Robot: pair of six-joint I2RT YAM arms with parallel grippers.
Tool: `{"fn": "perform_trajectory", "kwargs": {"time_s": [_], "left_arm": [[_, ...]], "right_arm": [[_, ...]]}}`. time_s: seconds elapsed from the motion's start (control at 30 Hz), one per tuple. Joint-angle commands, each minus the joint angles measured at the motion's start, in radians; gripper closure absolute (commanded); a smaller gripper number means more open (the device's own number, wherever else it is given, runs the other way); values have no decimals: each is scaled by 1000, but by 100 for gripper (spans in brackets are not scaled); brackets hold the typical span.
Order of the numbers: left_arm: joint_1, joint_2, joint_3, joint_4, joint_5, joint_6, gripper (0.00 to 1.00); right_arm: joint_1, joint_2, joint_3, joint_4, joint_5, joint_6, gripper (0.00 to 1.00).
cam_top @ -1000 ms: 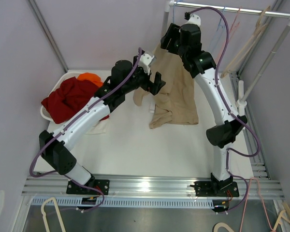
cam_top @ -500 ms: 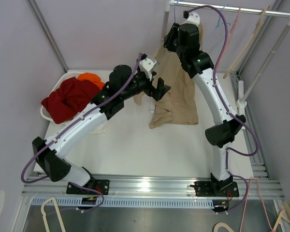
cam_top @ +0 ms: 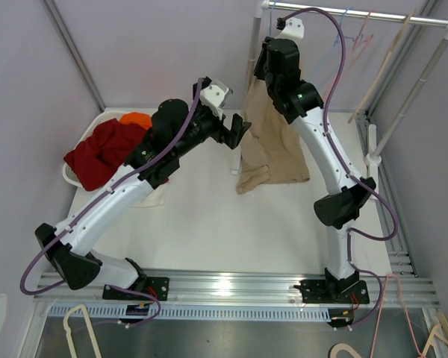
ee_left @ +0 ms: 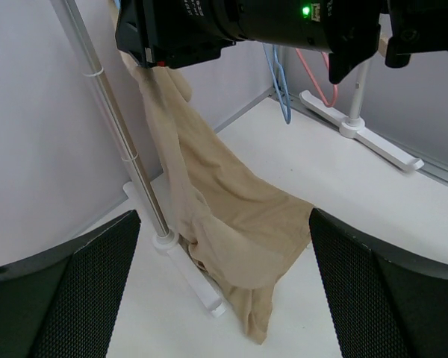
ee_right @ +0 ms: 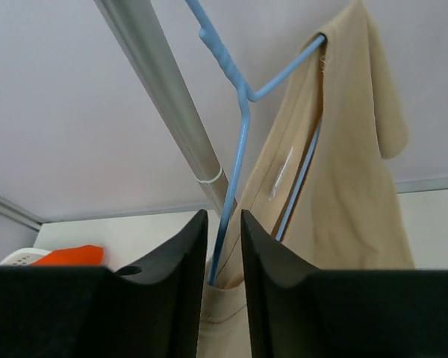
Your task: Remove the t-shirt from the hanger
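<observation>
T-shirt (ee_right: 343, 164) collar lies nearest, in the narrow slot between my right fingers (ee_right: 224, 224), together with the lower run of the blue hanger (ee_right: 240, 127) wire. These fingers stand almost together. Whether they bear on cloth, on wire or on both, I cannot tell. Just beyond, the hanger neck rises beside the rack rail (ee_right: 160, 89); the hook itself is out of view. The garment is fully on the hanger, one shoulder draped over the far arm of the wire.

Lower down, the cloth falls beside the rack upright (ee_left: 116, 142), and its hem lies crumpled on the bench (ee_left: 373, 194) next to the rack foot. My left fingers (ee_left: 224, 253) are spread wide, grasping nothing and apart from the cloth. Farther along the rail hang spare hangers (ee_left: 282, 82).

Hazards, in my judgement:
- Wire caught with the collar: a pull would carry the hanger along and could lift it off the rail, garment and all.
- Collar pulled while the shoulder is hooked on the wire arm: the neckline stretches, or the rack rocks.
- No second hold — nothing steadies the hanger, so it can swing and twist.
- Hem beside the rack foot: it may snag there as the cloth is drawn away.
</observation>
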State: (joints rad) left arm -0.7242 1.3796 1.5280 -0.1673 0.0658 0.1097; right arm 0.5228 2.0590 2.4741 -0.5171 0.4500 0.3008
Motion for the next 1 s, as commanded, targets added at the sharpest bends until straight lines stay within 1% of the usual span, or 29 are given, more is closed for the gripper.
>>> {"fn": "perform_trajectory", "kwargs": {"time_s": [0.0,0.17,0.23,0.27,0.3,0.47,0.53,0.57,0.6,0.63,0.77,0.8,0.83,0.87,0.97], "left_arm": [[0,-33,32,5,-23,15,0],[0,-39,29,3,-27,16,1],[0,-42,24,2,-32,19,0],[0,-43,24,0,-34,24,0],[0,-44,23,0,-37,27,1],[2,-44,21,-1,-43,33,1],[2,-42,21,0,-44,33,1],[2,-42,21,0,-44,33,0],[2,-42,20,0,-44,33,1],[2,-42,18,0,-46,31,1],[2,-47,9,2,-49,34,1],[2,-47,8,2,-50,35,0],[2,-48,6,3,-54,36,1],[2,-48,6,3,-54,36,0],[2,-45,3,5,-54,36,0]], "right_arm": [[22,-43,36,20,90,-78,70],[22,-39,43,68,133,-130,70],[22,-31,54,78,154,-160,83],[22,-17,78,74,180,-175,94],[23,-10,89,65,194,-181,95],[25,-13,74,63,268,-216,93],[25,-22,54,83,269,-235,85],[23,-23,48,86,266,-241,75],[22,-23,46,89,265,-241,73],[19,-23,48,92,257,-241,73],[6,-16,48,88,236,-229,82],[6,-16,48,85,237,-229,82],[2,-13,46,81,236,-227,79],[-1,-14,46,77,234,-220,74],[-14,-7,46,71,214,-206,71]]}}
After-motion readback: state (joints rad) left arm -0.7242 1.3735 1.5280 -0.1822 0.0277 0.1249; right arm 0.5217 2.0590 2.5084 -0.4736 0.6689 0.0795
